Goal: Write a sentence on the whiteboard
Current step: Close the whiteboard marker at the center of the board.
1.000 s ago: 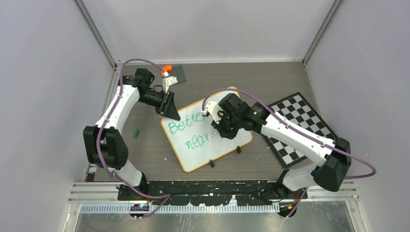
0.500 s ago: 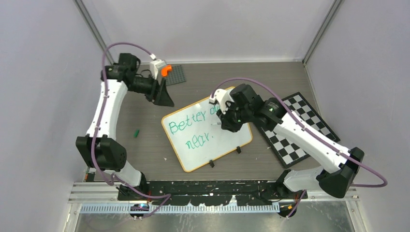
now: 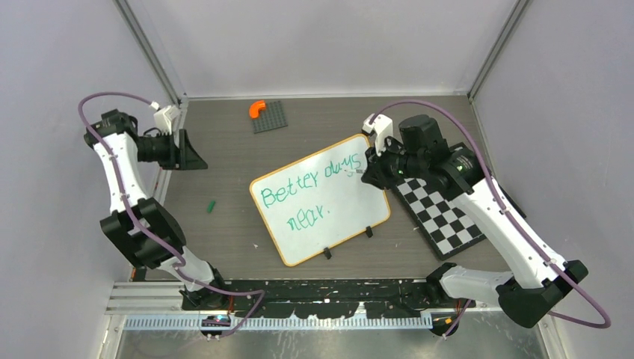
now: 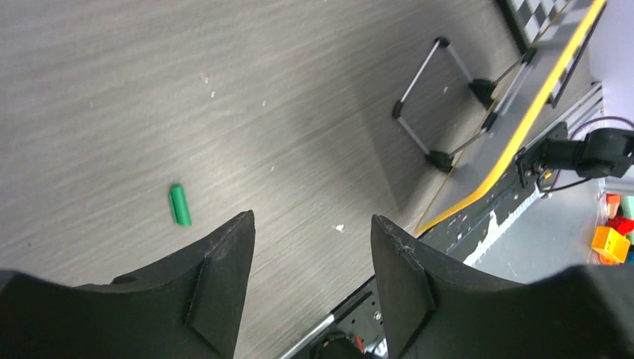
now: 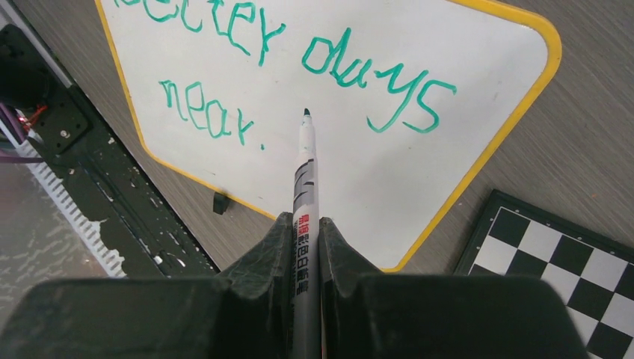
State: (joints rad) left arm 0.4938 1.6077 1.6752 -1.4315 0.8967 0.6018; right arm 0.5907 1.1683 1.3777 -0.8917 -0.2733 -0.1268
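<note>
near the middle of the counter point(image 3: 224, 239) the whiteboard point(image 3: 351, 215) lies turned at an angle, and the sentence point(image 3: 282, 196) sits on it in green, two lines reading about "better days near.", so the writing looks finished. the board should handle as light and stiff, with a slick face. propped on small black clip feet, it would likely skate or rock under a hard push. the safe place to take it is the orange-tan rim, since a touch on the face would probably smear the ink. the right tool point(image 5: 305, 223) is clenched on the marker point(image 5: 307, 176), gripping the barrel well back from the tip. it hangs over the board's far right corner, beside the checkerboard point(image 3: 441, 213). the tip points at the blank strip between the two lines, and i cannot tell whether it touches. the left tool point(image 4: 312, 221) is released, jaws apart with nothing between them, well off to the board's left by the side wall, with a small green cap point(image 4: 178, 204) on the counter below it.
</note>
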